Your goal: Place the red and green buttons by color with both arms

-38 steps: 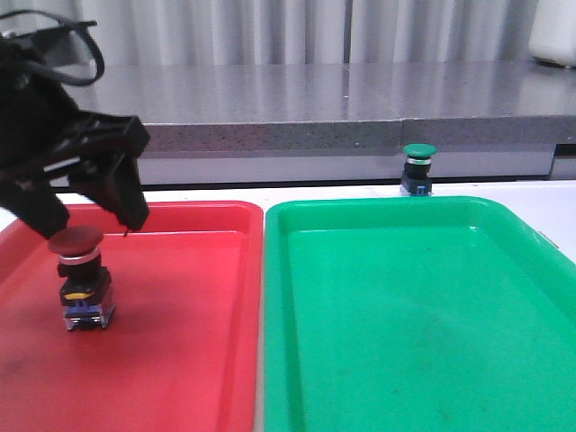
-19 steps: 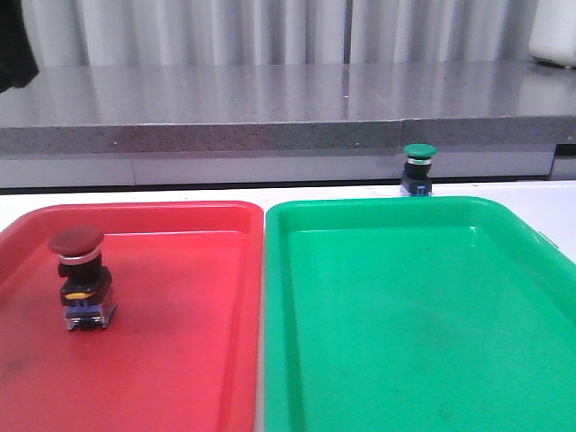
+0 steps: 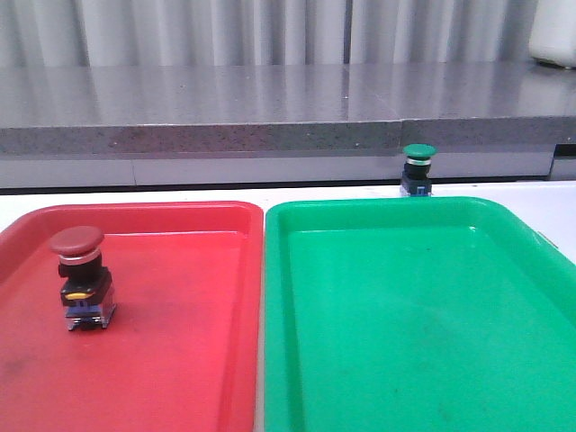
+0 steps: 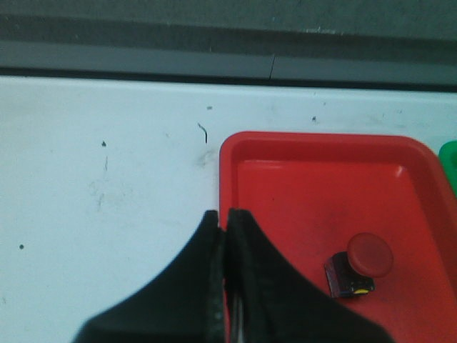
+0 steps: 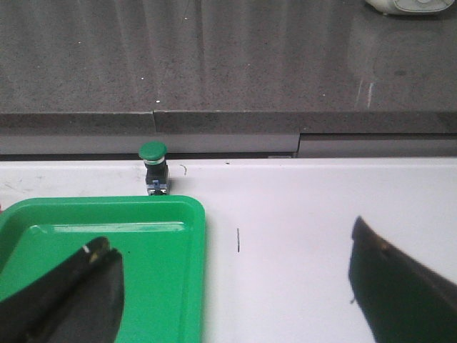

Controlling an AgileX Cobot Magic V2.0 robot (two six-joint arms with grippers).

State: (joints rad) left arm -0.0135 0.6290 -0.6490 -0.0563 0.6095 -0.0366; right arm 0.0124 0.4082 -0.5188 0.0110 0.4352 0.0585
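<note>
The red button (image 3: 81, 279) stands upright in the left part of the red tray (image 3: 180, 360), free of any gripper; the left wrist view shows the red button (image 4: 360, 263) too. The green button (image 3: 418, 169) stands on the white table just behind the green tray (image 3: 405, 315), near the grey ledge; in the right wrist view the green button (image 5: 153, 168) is beyond the tray's corner. My left gripper (image 4: 223, 218) is shut and empty, high over the red tray's outer edge (image 4: 225, 179). My right gripper (image 5: 232, 250) is wide open and empty, over the green tray's (image 5: 86, 229) right rim. Neither arm shows in the front view.
A grey stone ledge (image 3: 288, 108) runs along the back of the white table (image 3: 558, 211). A white object (image 3: 553, 31) sits on it at the far right. Bare white table (image 4: 107, 186) lies left of the red tray and right (image 5: 300, 214) of the green tray.
A second ago my left gripper hung open just above the red button in the front view. It has since pulled up and back out of that view and closed; the button stays in place.
</note>
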